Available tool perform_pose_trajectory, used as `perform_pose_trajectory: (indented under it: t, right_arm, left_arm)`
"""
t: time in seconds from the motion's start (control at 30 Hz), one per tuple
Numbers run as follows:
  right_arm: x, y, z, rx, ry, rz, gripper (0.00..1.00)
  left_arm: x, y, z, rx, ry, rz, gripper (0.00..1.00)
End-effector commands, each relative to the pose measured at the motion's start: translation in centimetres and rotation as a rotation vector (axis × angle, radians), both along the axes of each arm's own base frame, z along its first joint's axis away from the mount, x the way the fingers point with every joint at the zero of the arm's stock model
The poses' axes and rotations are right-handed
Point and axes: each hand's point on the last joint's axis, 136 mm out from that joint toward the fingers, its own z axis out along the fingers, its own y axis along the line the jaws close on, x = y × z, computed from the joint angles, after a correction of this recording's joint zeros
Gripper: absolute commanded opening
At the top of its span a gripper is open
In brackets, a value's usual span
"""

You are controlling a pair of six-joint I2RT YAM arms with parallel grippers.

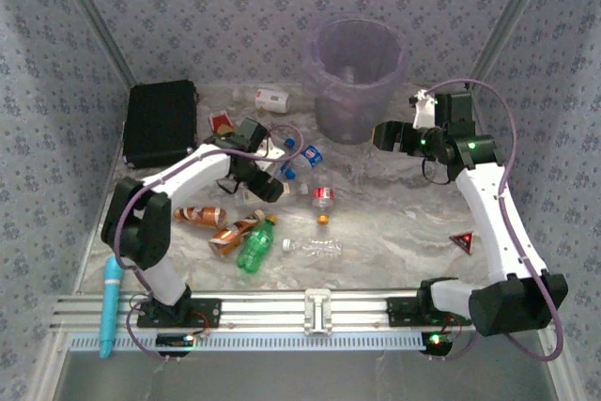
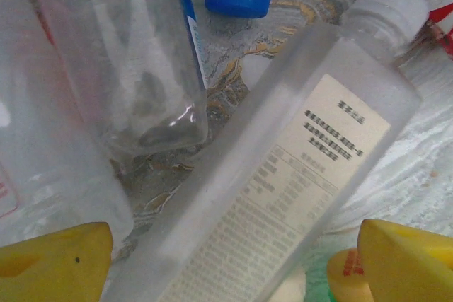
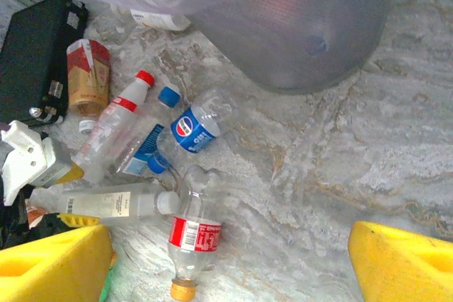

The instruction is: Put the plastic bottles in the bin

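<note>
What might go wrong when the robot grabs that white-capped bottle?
1. The frosted bottle lies slanted across the open left gripper, so it may slip or twist when squeezed.
2. A clear bottle lies right beside it. The gripper might bump it and send it rolling.
3. The bin is tall, so a bottle carried low might hit its rim.

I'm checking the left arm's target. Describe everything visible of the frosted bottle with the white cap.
The frosted bottle looks like cloudy translucent plastic with flat sides, a white screw cap on, and a pale label of small dark print. It lies on its side on the marbled table, slanting across the left wrist view. Its body runs between the left gripper's open yellow fingers, neither clearly touching it. A clear bottle lies close beside it.
</note>
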Motion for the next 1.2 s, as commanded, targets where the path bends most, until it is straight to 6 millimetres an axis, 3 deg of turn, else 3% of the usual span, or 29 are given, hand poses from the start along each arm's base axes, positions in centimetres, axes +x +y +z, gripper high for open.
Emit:
perform_pose_trajectory:
  t: [0.0,0.07,0.2,0.37,0.57,0.73,0.97,1.17]
  right_arm:
    - [-0.4,-0.4,1.0,0.019,-0.031,-0.019,0.88]
    - [-0.4,-0.5,0.8,0.016,-0.025,-0.021,0.88]
    - [-0.4,-0.9,0.7,0.011,-0.027,-0.030,0.88]
    - [-0.5,-1.3,0.6,0.010,-0.026,-0.040,0.88]
    - [-0.6,-1.8,0.4,0.011,-0.024,-0.053,0.88]
    - [-0.8,-2.1,0.6,0.011,-0.028,-0.063,0.88]
    - [-1.2,-1.7,1.2,0.044,-0.039,-0.053,0.88]
    - [-1.8,1.1,2.4,0.156,-0.057,0.013,0.88]
  left_arm:
    - [0.2,-0.4,-0.4,0.013,0.016,-0.046,0.86]
    - [0.3,-0.6,-1.2,0.021,0.028,-0.059,0.77]
    - [0.4,-1.2,-2.5,0.025,0.054,-0.102,0.68]
    - [0.6,-2.1,-3.0,0.007,0.065,-0.135,0.69]
    - [-0.1,-2.9,-3.8,0.027,0.106,-0.178,0.86]
    - [0.1,-2.7,-4.0,0.039,0.099,-0.171,0.73]
    - [0.8,-2.9,-1.4,0.020,0.026,-0.172,0.59]
    - [2.4,-3.4,3.5,-0.045,-0.108,-0.133,0.59]
